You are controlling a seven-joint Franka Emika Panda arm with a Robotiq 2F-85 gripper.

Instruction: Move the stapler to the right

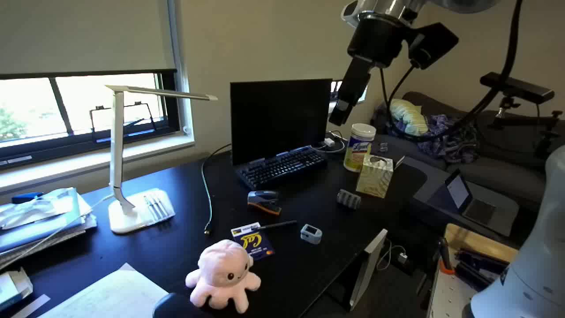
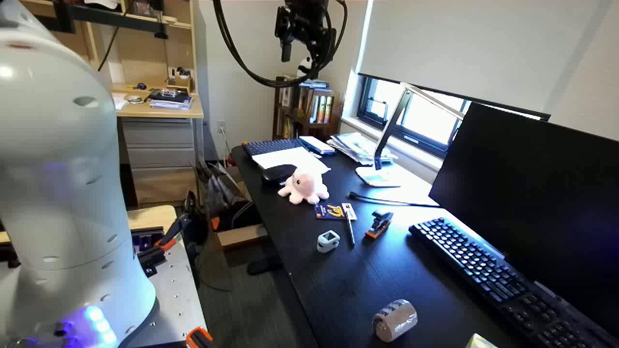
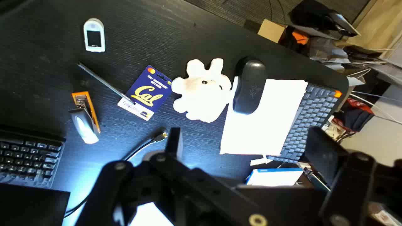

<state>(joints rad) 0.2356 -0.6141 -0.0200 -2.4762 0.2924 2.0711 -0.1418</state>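
The claw (image 3: 246,144) hangs up higher than the desk (image 3: 141,28) with its two fingers spread wide apart. Nearest to it in the wrist view is white paper (image 3: 260,131), lying past the gap between the fingers. A round-edged black object (image 3: 249,88) lies partly over the paper, and right beside it is a plush octopus (image 3: 201,91). Just past the paper, on the claw's right side, is a gray-blue keyboard (image 3: 314,113). To the claw's left lies a cable (image 3: 147,143) with a shiny plug. Farther left is a blue Cal gift card (image 3: 146,91), with one end of a pen (image 3: 105,82) on it. The stapler (image 3: 84,124), orange at the bottom and gray on top, sits even farther left, on the desk, well apart from the claw. A white pulse oximeter (image 3: 94,34) is past the pen, and a black keyboard (image 3: 28,160) is way off left. In an exterior view, a Lysol tub (image 1: 358,150) and a tissue box (image 1: 375,176) stand lower than the claw.
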